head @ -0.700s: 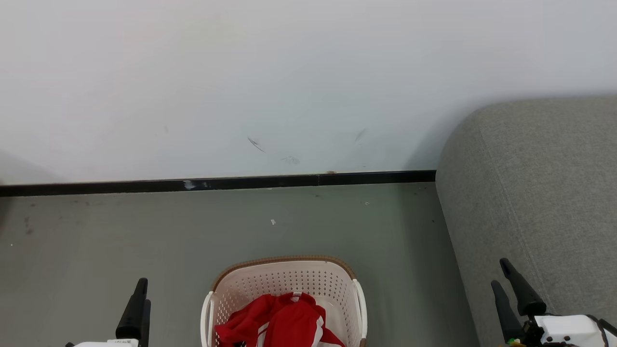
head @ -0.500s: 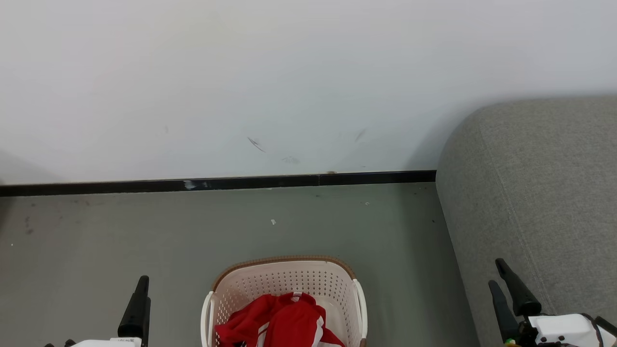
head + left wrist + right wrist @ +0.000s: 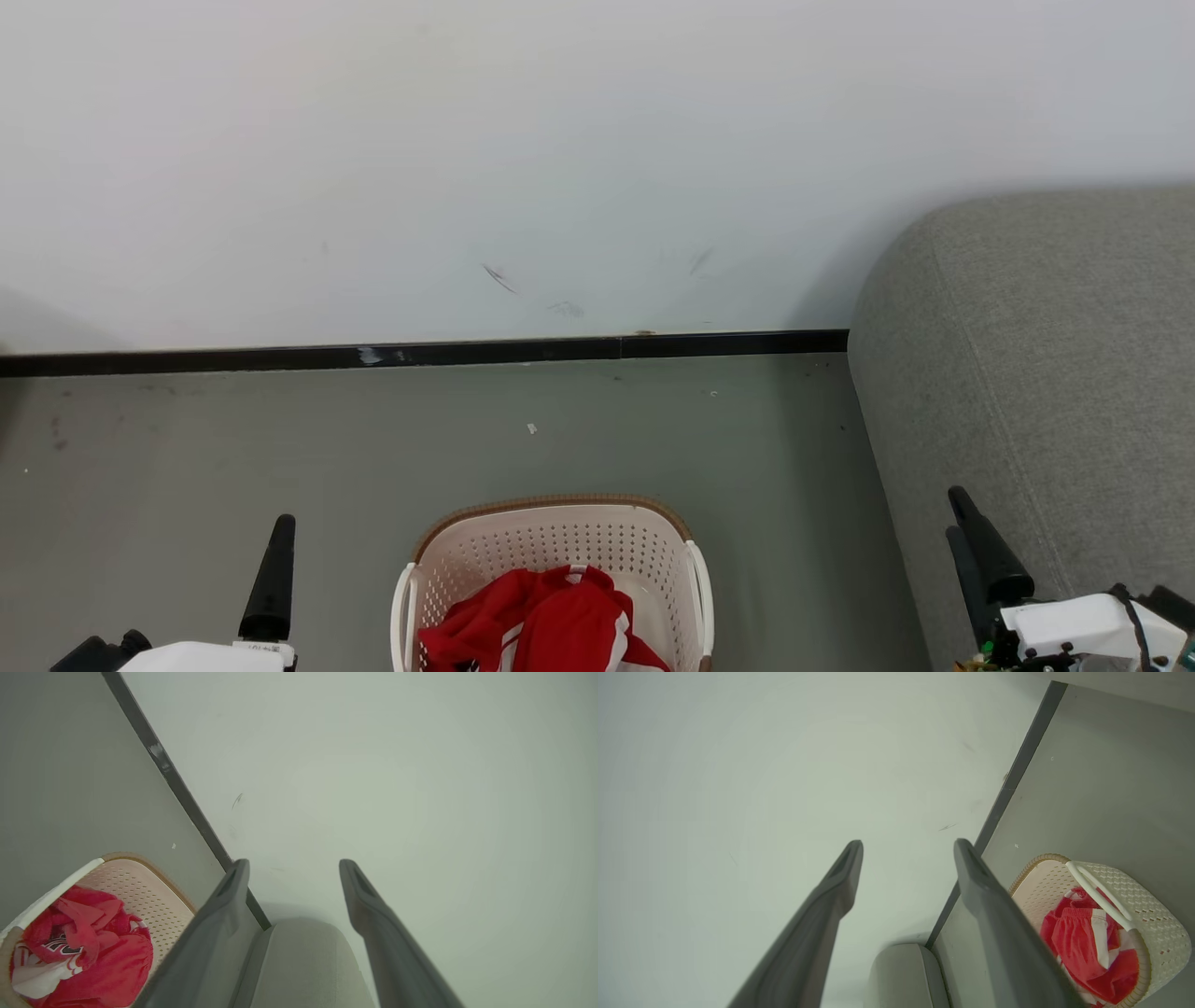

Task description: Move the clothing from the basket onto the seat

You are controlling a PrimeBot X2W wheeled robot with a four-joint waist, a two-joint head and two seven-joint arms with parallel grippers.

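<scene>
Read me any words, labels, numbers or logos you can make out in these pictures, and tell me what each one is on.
Nothing here can be read as text.
Dark-and-white emblem on the clothing in the basket: crumpled and blurred, unreadable.
Small printed label on the white housing behind the left gripper: too small to read.
</scene>
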